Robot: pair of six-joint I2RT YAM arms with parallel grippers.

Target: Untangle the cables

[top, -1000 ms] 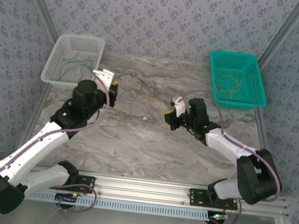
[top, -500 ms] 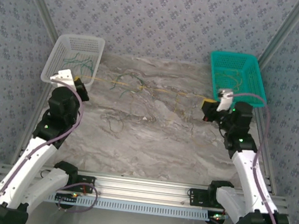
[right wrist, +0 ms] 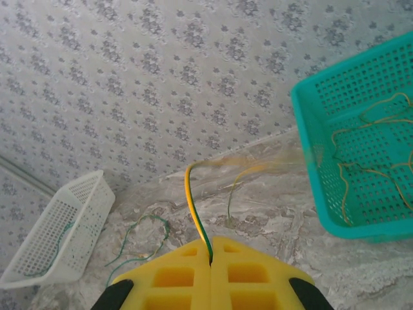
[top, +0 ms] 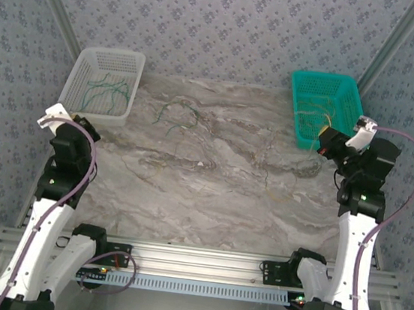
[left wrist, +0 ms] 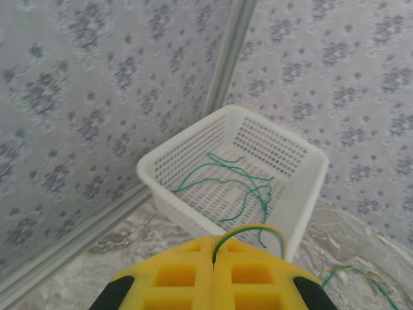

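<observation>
- Your left fingers (left wrist: 171,278) are pressed together on a green-and-yellow cable (left wrist: 248,228) that arches up out of the seam between them.
- Your right fingers (right wrist: 171,279) are also closed. They pinch a yellow-and-green cable (right wrist: 188,194) that rises and bends off toward the teal basket, blurred further along.
- On the marble tabletop (top: 209,201), beyond both arms, a loose curl of green cables (top: 178,114) lies left of centre, nearer the white basket.
- At the far left, the white basket (top: 114,51) holds more green strands (left wrist: 226,177), just ahead of your left fingers.
- At the far right, the teal basket (top: 326,76) holds yellow strands (right wrist: 368,161).
</observation>
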